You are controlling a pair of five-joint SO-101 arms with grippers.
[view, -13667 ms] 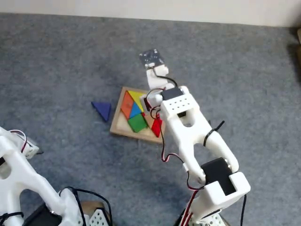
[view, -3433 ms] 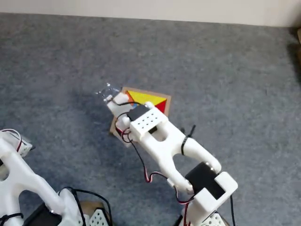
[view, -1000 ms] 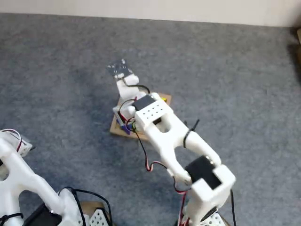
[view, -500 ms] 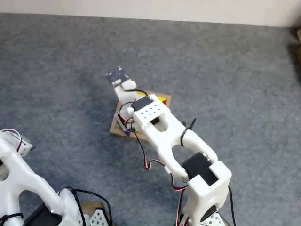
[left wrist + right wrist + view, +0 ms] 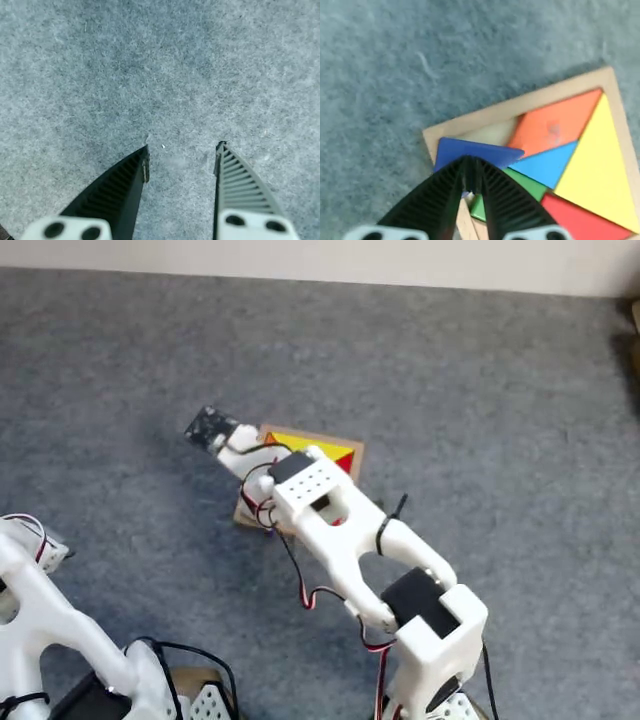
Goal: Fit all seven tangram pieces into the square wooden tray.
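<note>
The right hand (image 5: 468,162) is closed, its tips together over the blue triangle (image 5: 485,150). That piece lies in a corner of the tray (image 5: 470,120) (partly hidden by the fingers), just beside the orange piece (image 5: 555,125). The left hand (image 5: 182,150) is open over the grey carpet (image 5: 150,60).

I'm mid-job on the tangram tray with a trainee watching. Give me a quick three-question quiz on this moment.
1. True or false: the left gripper is open over bare carpet.
2. Which piece do the shut tips of the right gripper sit over?
A. the dark blue triangle
B. the yellow triangle
C. the red piece
3. Fill in: a bare patch of the tray floor shows between the dark blue triangle and the ___ piece.

Key
1. True.
2. A.
3. Orange: the orange piece.
</note>
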